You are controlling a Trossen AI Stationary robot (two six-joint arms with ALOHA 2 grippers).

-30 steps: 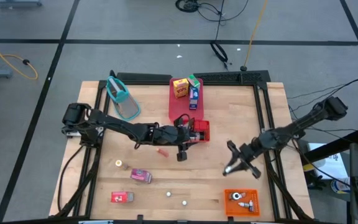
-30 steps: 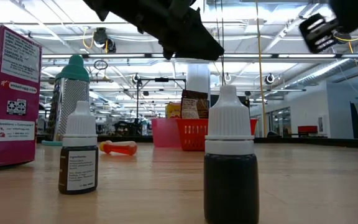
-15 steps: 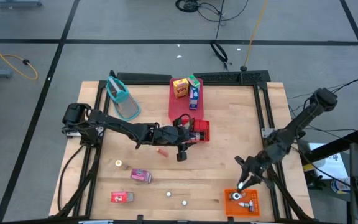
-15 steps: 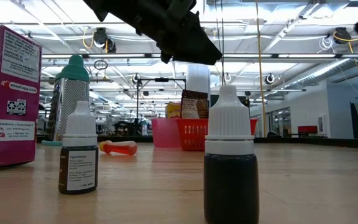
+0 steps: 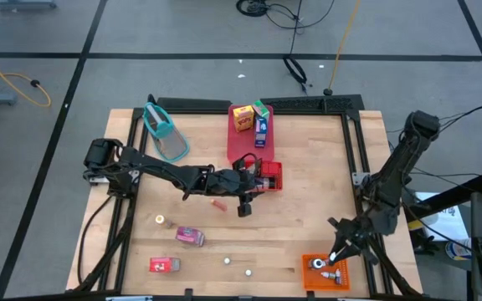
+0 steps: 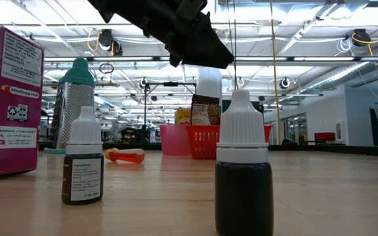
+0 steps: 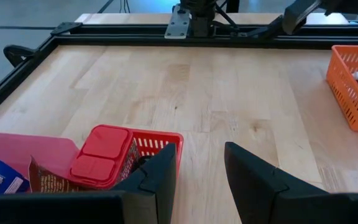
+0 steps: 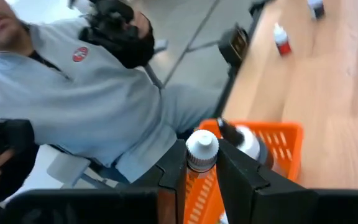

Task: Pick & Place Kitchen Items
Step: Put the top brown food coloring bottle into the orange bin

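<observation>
My right gripper (image 5: 335,254) hangs over the orange bin (image 5: 325,272) at the table's near right corner, shut on a small white-capped bottle (image 8: 202,148). My left gripper (image 5: 248,199) stands open at the table's middle, next to the red basket (image 7: 155,146), with nothing between its fingers (image 7: 201,171). A red box (image 7: 102,155) lies in that basket. A yellow carton (image 5: 242,118) and a blue carton (image 5: 261,127) stand on the pink tray (image 5: 243,146). A pink carton (image 5: 190,237), a red carton (image 5: 164,265) and two dropper bottles (image 6: 83,164) (image 6: 243,172) stand near the front edge. My right gripper pinches the small bottle between its two fingers, and the white cap (image 8: 202,144) sticks out beyond the fingers. The fingers slant down toward the table's near edge. The bottle is lifted clear, above the orange bin's far rim (image 8: 260,129).
A teal-handled grater (image 5: 166,134) stands at the far left, and a small orange piece (image 5: 217,202) lies near my left arm. The orange bin holds a few small items (image 5: 316,264). A person in a grey shirt (image 8: 86,106) sits just beyond the near right corner.
My right gripper has swung toward the table's near edge and somewhat to the right, carrying the bottle from over bare wood to above the orange bin. Its wrist rolled on the way. It has stayed shut.
</observation>
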